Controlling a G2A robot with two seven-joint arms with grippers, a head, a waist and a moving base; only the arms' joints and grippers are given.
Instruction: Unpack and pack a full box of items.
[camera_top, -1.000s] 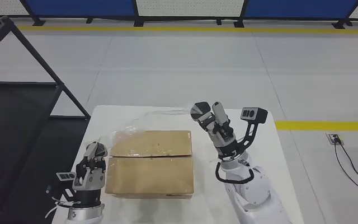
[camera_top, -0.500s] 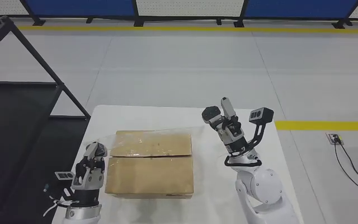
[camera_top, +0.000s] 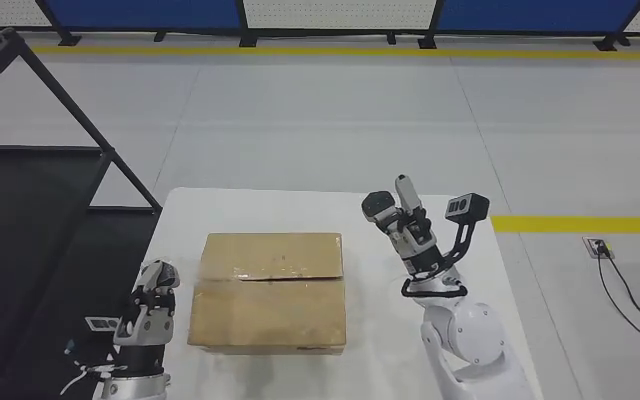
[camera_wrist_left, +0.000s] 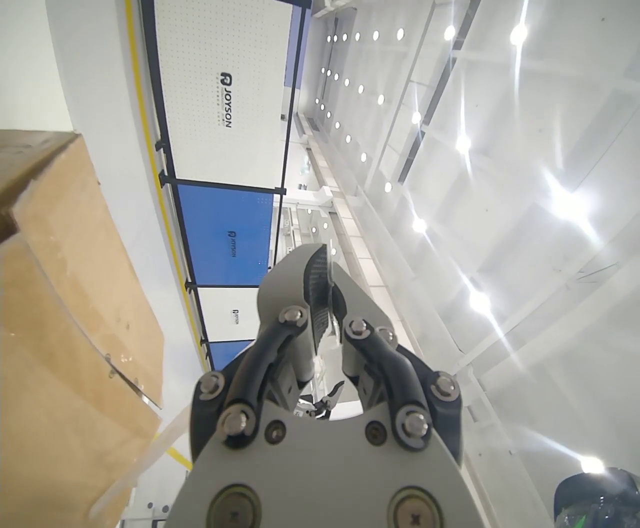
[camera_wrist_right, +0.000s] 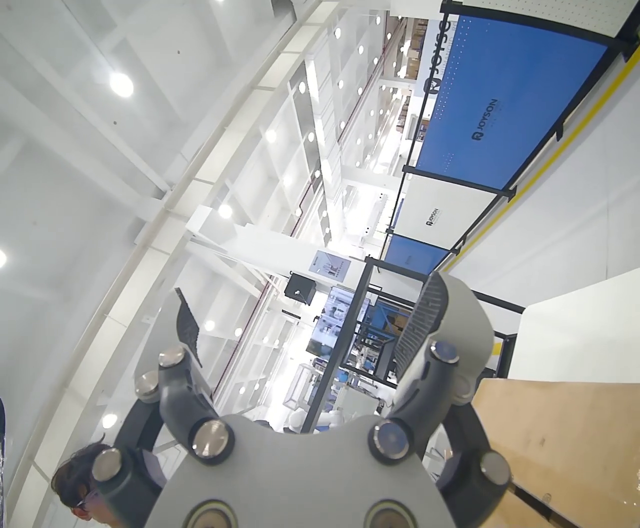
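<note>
Just right of the left end effector (camera_top: 157, 275), shut tight on a clear strip, sits the closed brown cardboard box (camera_top: 270, 290), long side across. The right end effector (camera_top: 390, 197), wide open & empty, is farther off.

Closed box (camera_top: 268, 290), contents hidden. Tabletop (camera_top: 260, 210) near edge cut off at the top view's lower border. Both wrist views crop the box at their edges, one corner region each. Clear strip (camera_wrist_left: 145, 450) beside box in left wrist view, can't tell what it is.
</note>
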